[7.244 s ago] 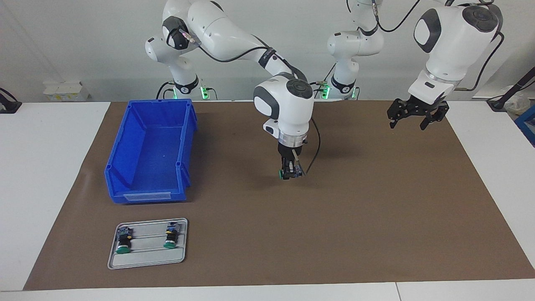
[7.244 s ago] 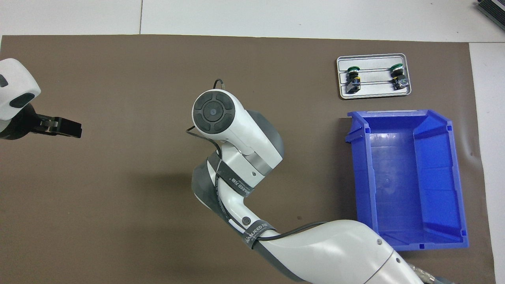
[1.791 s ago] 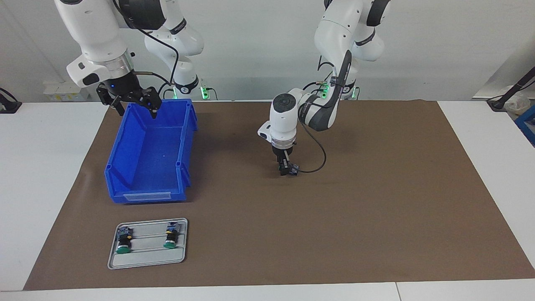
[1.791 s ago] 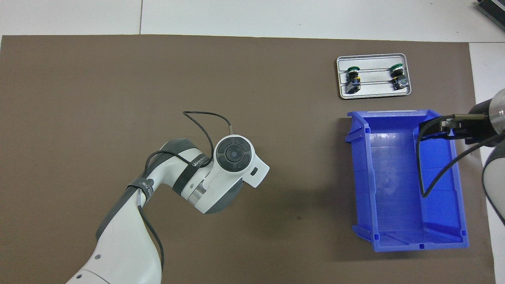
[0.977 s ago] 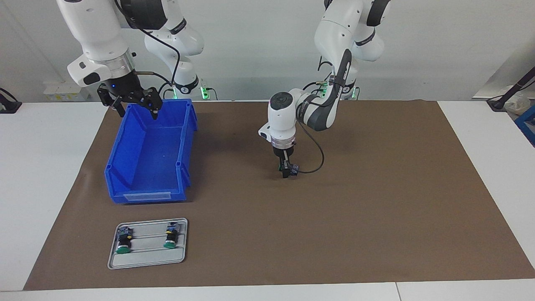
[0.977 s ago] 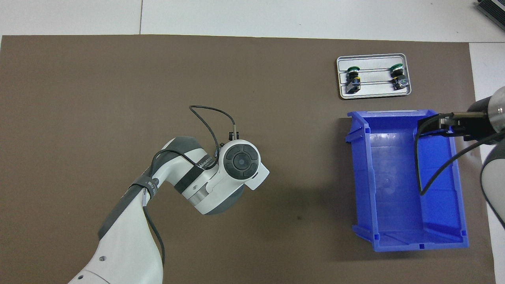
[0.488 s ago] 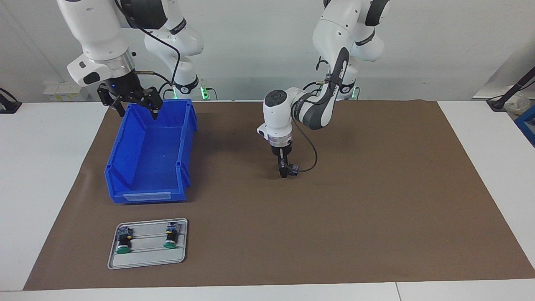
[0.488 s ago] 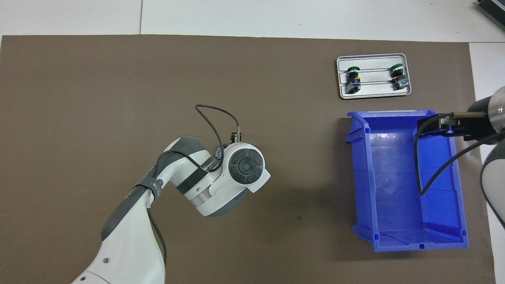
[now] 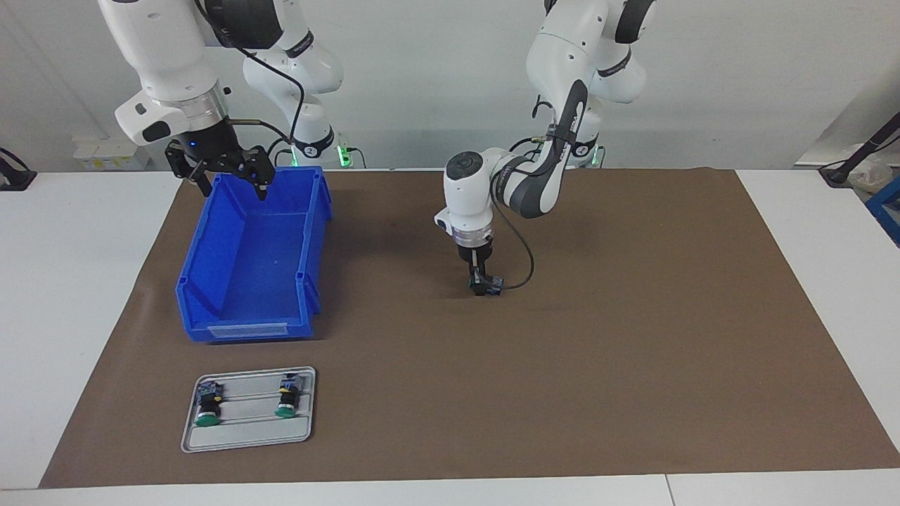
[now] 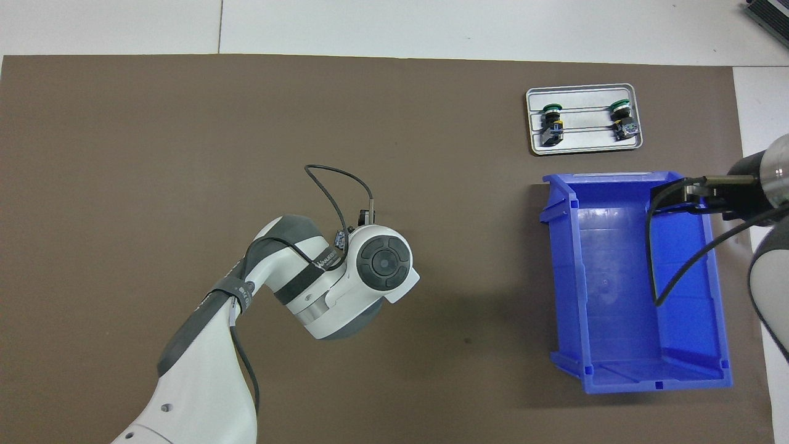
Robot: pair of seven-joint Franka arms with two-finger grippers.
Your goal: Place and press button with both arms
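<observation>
A button [image 9: 495, 284] lies on the brown mat near the table's middle, its blue-grey block [image 10: 339, 237] peeking out beside the left arm's wrist. My left gripper [image 9: 479, 287] points straight down with its tip at the mat, right against that button. From overhead the wrist hides the contact. My right gripper [image 9: 234, 188] hangs open and empty over the end of the blue bin [image 9: 211, 246] farther from the robots. Two more green-capped buttons [image 9: 207, 409] [image 9: 287, 400] lie on a small grey tray [image 9: 246, 437].
The blue bin [image 10: 564, 277] stands at the right arm's end of the mat, with nothing in it. The grey tray [image 10: 584, 143] sits farther from the robots than the bin. A black cable [image 9: 524, 270] loops from the left wrist beside the button.
The left wrist has shifted far toward the right arm's end and come down to the button. The right arm has moved up from the mat's middle to over the bin.
</observation>
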